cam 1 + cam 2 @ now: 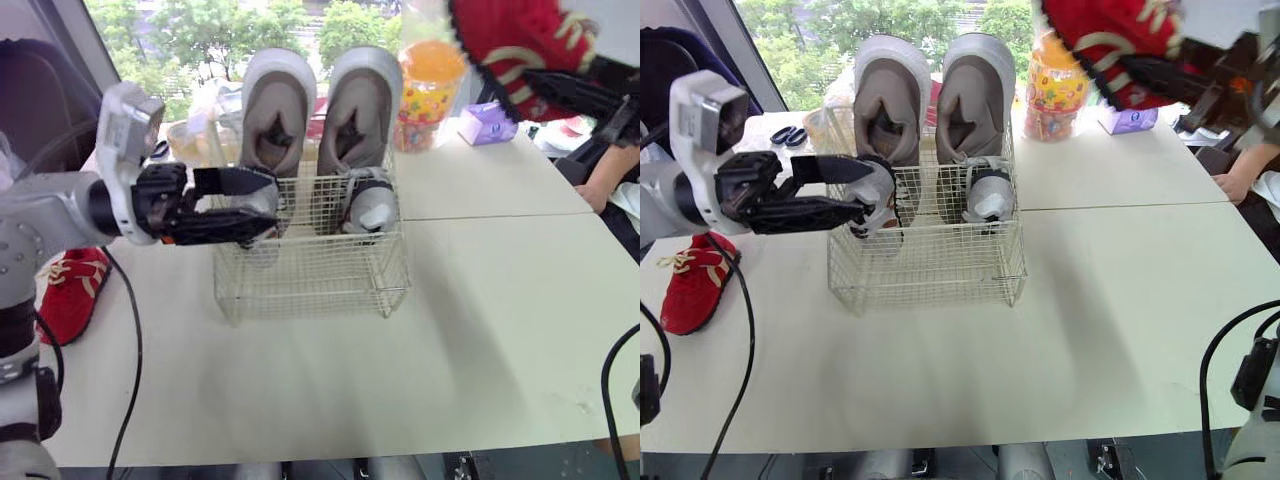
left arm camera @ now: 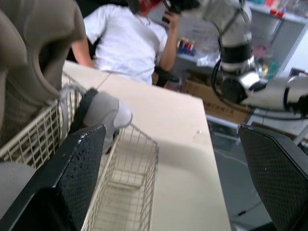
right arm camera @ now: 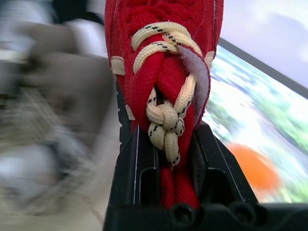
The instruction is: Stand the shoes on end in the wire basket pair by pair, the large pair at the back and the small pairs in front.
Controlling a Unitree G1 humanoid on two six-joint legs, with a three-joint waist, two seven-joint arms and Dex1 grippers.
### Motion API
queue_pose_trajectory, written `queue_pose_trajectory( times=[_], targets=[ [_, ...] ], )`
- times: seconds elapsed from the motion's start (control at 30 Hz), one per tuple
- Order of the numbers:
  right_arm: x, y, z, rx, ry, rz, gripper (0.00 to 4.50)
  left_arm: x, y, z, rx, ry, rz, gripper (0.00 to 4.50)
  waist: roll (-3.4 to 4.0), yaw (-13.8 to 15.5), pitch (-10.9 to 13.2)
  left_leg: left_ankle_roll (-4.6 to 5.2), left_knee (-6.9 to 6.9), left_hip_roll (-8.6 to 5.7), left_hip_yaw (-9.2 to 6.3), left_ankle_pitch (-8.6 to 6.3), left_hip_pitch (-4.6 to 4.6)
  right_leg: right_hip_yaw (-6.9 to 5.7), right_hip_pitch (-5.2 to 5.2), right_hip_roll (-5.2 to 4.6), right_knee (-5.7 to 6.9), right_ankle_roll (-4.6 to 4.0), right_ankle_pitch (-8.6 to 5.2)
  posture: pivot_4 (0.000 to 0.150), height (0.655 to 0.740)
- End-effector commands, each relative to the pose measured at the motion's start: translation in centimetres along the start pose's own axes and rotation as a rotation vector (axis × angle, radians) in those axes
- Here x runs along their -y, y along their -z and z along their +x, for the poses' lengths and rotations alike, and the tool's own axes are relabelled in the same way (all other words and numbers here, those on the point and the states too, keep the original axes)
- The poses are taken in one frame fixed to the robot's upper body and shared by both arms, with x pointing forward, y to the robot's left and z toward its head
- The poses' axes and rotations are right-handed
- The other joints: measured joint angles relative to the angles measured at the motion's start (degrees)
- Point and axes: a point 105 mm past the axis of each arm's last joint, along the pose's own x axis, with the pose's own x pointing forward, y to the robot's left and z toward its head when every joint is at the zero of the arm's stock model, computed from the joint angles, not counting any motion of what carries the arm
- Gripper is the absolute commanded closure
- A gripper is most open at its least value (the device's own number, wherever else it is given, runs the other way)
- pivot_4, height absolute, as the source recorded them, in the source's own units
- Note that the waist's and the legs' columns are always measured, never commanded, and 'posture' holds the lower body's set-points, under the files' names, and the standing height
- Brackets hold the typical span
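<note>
A wire basket (image 1: 310,270) stands mid-table. Two large grey shoes (image 1: 278,105) (image 1: 358,100) stand on end along its back. A small grey shoe (image 1: 370,205) stands in its front right part. Another small grey shoe (image 1: 878,190) is at the basket's front left, beside the spread fingers of my left gripper (image 1: 268,207), which is open. My right gripper (image 3: 166,137) is raised high at the back right, shut on a red laced shoe (image 1: 510,40). A second red shoe (image 1: 70,290) lies on the table's left edge.
An orange candy jar (image 1: 430,85) and a purple box (image 1: 487,122) stand behind the basket on the right. Scissors (image 1: 788,135) and a clear container (image 1: 190,140) are at the back left. A person (image 1: 615,175) sits at the right side.
</note>
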Motion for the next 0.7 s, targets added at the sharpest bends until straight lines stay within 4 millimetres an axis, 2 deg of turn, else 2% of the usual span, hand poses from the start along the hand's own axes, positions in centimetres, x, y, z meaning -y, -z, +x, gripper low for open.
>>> queue_pose_trajectory(
  times=[0.03,0.23,0.47,0.7],
  targets=[
    [-3.5,-0.3,1.0,-0.037,-0.129,-0.171,4.20,0.1,-0.9,0.4,0.001,0.032,0.017,0.00,-0.12,0.1,0.0,-0.02,0.02,-0.05,-0.01,0.01,0.00,0.02,0.04,-0.02,-0.02,-0.01,-0.01,0.150,0.7400],
    [-4.7,2.3,2.0,-0.107,-0.181,-0.433,4.20,-0.2,-1.1,0.9,-0.025,0.055,-0.011,0.00,-0.20,-0.1,0.0,-0.04,0.03,-0.09,0.04,0.02,-0.01,0.11,0.04,-0.03,-0.08,0.00,-0.01,0.150,0.7400],
    [-6.1,1.1,3.8,-0.001,-0.225,-0.694,4.20,-0.4,-0.3,2.3,-0.016,0.089,-0.044,0.00,-0.20,-0.3,0.0,-0.05,0.02,-0.06,0.02,0.04,-0.01,0.15,-0.06,0.03,0.01,0.01,-0.01,0.150,0.7400],
    [-7.6,-0.3,5.1,0.086,-0.269,-0.768,4.20,-1.2,0.3,2.6,0.004,0.067,-0.057,0.00,-0.21,-0.2,0.0,-0.10,0.03,-0.05,0.01,0.06,-0.01,0.15,-0.04,0.03,0.02,0.00,0.00,0.150,0.7400]
  ],
)
